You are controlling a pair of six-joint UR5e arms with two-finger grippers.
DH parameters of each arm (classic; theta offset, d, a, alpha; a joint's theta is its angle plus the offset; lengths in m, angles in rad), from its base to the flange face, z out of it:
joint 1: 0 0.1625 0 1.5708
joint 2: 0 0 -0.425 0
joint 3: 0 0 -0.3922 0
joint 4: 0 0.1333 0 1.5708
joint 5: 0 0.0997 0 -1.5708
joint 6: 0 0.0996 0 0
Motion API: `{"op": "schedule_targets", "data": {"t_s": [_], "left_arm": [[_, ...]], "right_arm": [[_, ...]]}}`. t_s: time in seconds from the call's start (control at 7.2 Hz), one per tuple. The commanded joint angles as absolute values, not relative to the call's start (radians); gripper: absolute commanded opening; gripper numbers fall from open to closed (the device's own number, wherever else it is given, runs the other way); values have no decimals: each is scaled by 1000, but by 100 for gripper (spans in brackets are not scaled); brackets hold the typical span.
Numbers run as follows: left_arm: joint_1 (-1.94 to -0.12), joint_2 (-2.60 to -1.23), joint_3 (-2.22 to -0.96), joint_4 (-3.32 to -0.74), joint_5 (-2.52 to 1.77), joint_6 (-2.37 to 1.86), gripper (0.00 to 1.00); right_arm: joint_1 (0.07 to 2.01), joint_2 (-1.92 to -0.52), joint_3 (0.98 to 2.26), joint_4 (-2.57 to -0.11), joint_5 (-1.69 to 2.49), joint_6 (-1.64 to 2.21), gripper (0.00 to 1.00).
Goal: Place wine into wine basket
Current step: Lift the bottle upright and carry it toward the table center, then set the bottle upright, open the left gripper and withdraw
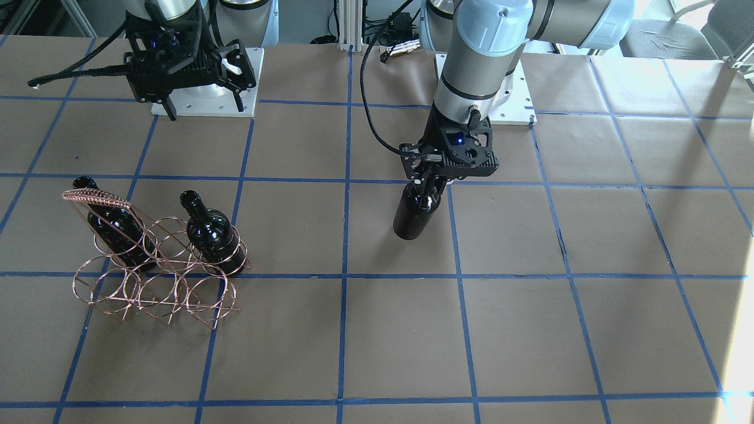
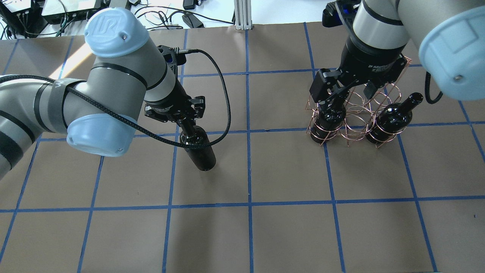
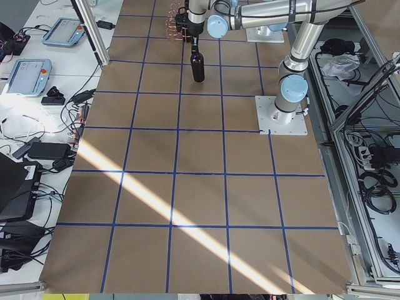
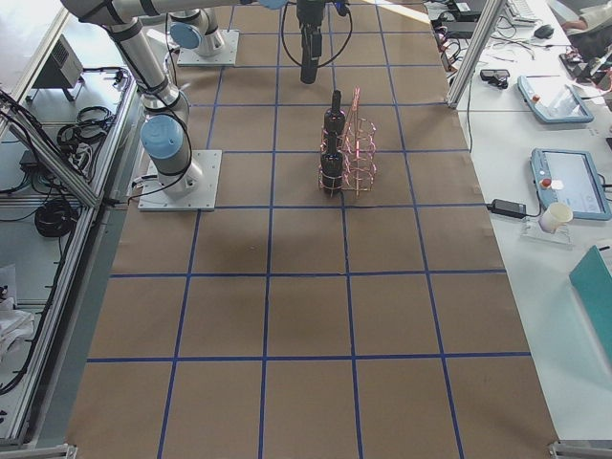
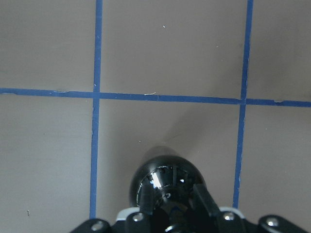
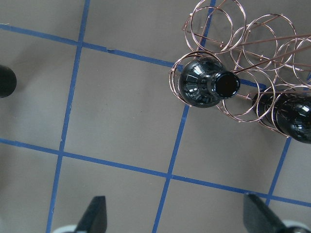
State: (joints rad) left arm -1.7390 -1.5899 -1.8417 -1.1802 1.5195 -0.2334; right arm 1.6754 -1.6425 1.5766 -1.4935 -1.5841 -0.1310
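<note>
My left gripper (image 1: 427, 181) is shut on the neck of a dark glossy wine bottle (image 1: 416, 214) and holds it upright near the table's middle. I cannot tell whether its base touches the table. It also shows in the overhead view (image 2: 199, 152) and the left wrist view (image 5: 163, 180). The copper wire wine basket (image 1: 158, 284) stands on the robot's right side. Two look-alike bottles (image 1: 118, 227) (image 1: 215, 235) stand in its rings on the robot's side. My right gripper (image 2: 346, 93) is open and empty, high over the basket (image 2: 356, 113), with both basket bottles below it (image 6: 204, 82) (image 6: 291, 116).
The table (image 1: 506, 330) is brown paper with a grid of blue tape lines. Both arm base plates (image 1: 203, 109) sit at the robot's edge. Cables and operator devices lie beyond the table ends (image 3: 44, 69).
</note>
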Motion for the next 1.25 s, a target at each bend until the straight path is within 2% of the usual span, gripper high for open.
{"op": "schedule_targets", "data": {"t_s": [0.0,0.14,0.42,0.69,0.97,1.11], "left_arm": [[-1736,-1600,-1842,-1177,1520,-241,84],[-1736,-1600,-1841,-1177,1520,-242,98],[-1727,-1600,-1810,-1184,1522,-250,100],[-1596,-1601,-1650,-1367,1511,-201,100],[-1476,-1583,-1538,-1562,1513,-72,100],[-1445,-1574,-1502,-1595,1505,-69,100]], "right_arm": [[1678,-1638,1571,-1499,-1583,-130,100],[1680,-1644,1566,-1497,-1586,-129,100],[1687,-1646,1565,-1497,-1574,-114,100],[1722,-1644,1551,-1543,-1530,-112,100],[1738,-1637,1546,-1575,-1508,-106,100],[1770,-1629,1546,-1629,-1450,29,99]]}}
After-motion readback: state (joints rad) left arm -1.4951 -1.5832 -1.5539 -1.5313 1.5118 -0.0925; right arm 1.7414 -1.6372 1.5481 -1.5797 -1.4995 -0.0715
